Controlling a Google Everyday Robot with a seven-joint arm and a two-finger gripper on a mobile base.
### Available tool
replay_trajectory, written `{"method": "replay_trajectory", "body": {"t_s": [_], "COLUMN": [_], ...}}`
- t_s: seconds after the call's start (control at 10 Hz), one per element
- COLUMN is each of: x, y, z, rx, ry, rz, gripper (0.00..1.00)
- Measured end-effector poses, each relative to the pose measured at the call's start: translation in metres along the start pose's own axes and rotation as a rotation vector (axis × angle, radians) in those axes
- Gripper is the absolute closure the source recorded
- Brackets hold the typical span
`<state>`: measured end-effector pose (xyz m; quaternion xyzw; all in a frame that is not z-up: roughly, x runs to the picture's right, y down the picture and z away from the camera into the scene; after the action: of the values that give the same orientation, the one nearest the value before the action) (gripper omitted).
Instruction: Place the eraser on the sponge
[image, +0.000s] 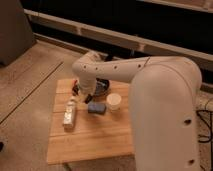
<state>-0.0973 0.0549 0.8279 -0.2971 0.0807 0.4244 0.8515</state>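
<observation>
My gripper (87, 98) hangs low over the wooden table's back left part, its dark tip just above and left of the sponge (96, 108), a flat blue-grey pad. The gripper is shut. A small dark shape shows at its tip. I cannot tell whether that is the eraser or only the fingers. No separate black block stands out elsewhere on the table.
A white cup (114, 101) stands right of the sponge. A round black bowl (103, 87) sits behind, partly hidden by my arm. A red-handled tool (75, 89) lies left of the gripper, and a pale oblong object (70, 114) lies at the table's (95, 142) left.
</observation>
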Motion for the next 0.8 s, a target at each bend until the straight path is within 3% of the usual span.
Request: {"method": "replay_trajectory", "body": {"t_s": [0.2,0.4,0.8], "x": [0.008,0.014,0.017], "y": [0.000,-0.006,-0.017], "z": [0.024,0.038,0.038], "rx": [-0.034,-0.025,0.009], "ry": [0.044,0.073,0.048], "rz": [0.120,0.168,0.195], "gripper": [1.00,1.00,1.00]}}
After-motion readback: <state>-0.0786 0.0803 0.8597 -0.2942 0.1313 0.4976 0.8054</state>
